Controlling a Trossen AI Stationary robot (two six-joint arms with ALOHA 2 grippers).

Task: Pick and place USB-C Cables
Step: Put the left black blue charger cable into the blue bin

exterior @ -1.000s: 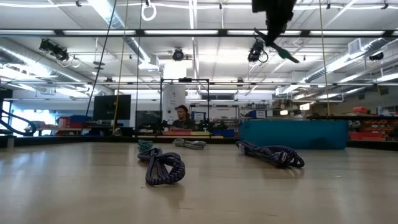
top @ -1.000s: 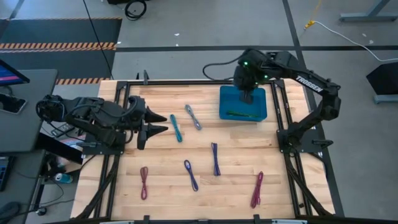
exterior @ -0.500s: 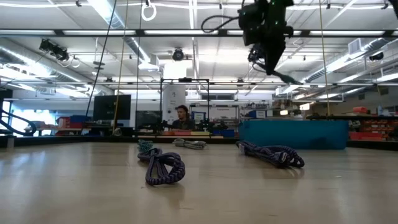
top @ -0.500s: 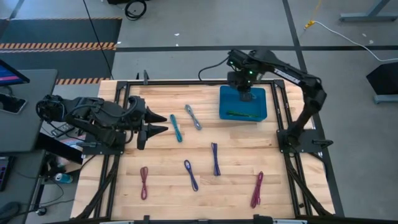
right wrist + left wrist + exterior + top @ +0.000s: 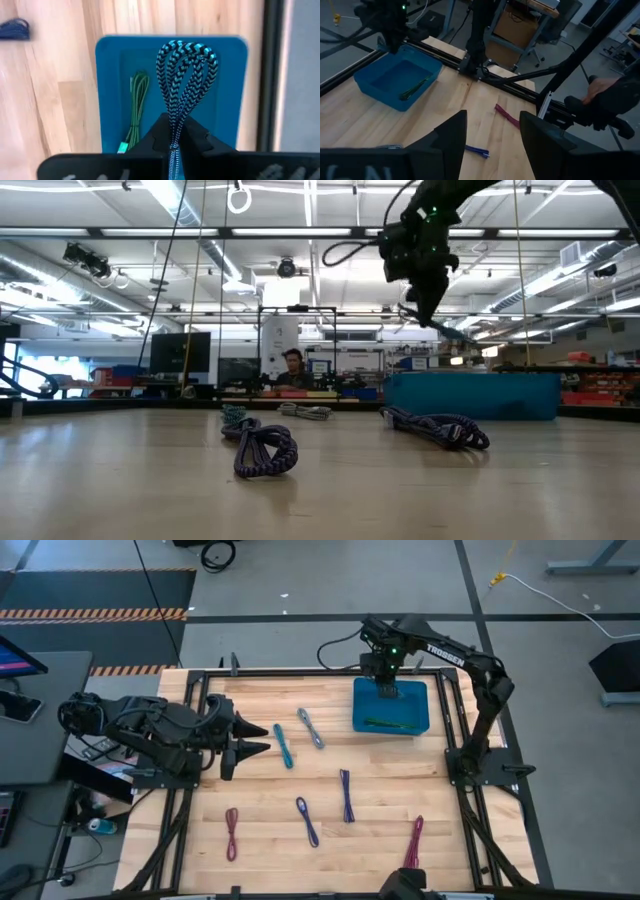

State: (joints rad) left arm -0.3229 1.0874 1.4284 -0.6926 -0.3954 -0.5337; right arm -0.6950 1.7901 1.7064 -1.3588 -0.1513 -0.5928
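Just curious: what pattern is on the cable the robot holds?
Teal-and-black zigzag braid on the cable, clearest in the right wrist view.

Lower end of the teal braided cable point(image 5: 182, 95), hidden between right claw point(image 5: 174, 137) fingers.

One cable point(image 5: 135, 107) lies in the bin point(image 5: 391, 706), six others point(image 5: 310, 727) scattered on the table point(image 5: 380, 780).

Bright, even light came from the ceiling strip lamps point(image 5: 200, 220) above the table point(image 5: 380, 790), which showed soft shadows and little glare; beneath them the far room looked hazy.
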